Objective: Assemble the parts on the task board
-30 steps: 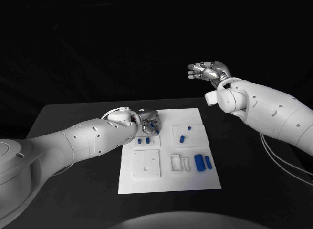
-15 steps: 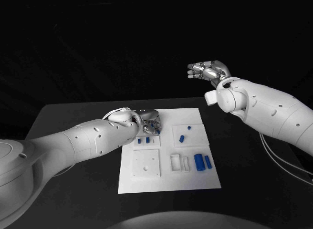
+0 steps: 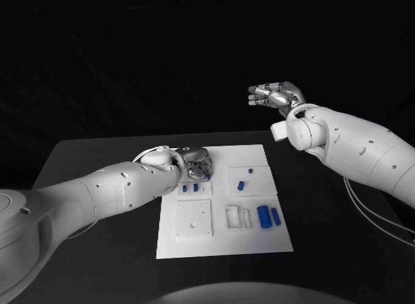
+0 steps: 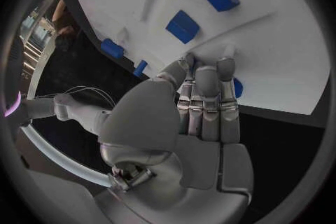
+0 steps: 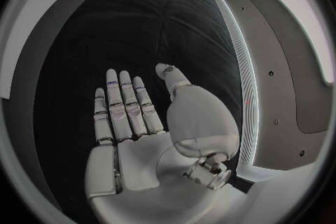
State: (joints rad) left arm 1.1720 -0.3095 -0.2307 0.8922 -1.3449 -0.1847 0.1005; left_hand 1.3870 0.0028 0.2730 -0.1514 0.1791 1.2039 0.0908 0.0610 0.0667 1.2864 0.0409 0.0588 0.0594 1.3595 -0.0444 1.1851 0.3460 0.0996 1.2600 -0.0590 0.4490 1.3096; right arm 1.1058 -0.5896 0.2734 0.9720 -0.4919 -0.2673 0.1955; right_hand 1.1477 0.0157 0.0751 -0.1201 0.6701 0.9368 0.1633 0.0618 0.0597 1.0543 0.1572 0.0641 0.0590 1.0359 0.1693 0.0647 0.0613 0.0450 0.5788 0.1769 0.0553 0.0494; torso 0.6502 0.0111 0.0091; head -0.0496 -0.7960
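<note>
- White rectangular task board (image 3: 224, 244) lying flat in the middle of the black table (image 3: 98, 253), carrying raised white blocks and small blue parts; two short blue pieces (image 3: 189, 187) in the far-left block, one small blue peg (image 3: 250, 170) and one blue piece (image 3: 240, 185) in the far-right block, two longer blue cylinders (image 3: 269, 216) lying side by side at the right edge.
- Left silver hand (image 3: 197, 163) still over the board's far-left corner, at about the same place and height as a second ago; fingers (image 4: 203, 101) held straight and close together, tips just above or touching the board near a blue part (image 4: 237, 88); cannot tell whether anything is pinched.
- Right silver hand (image 3: 274, 95) unchanged, raised well above and behind the table, fingers extended and slightly apart, holding nothing.
- Blue parts unmoved across the three moments; likely meaning: left hand settling in for a pick or press, no assembly step finished yet.
</note>
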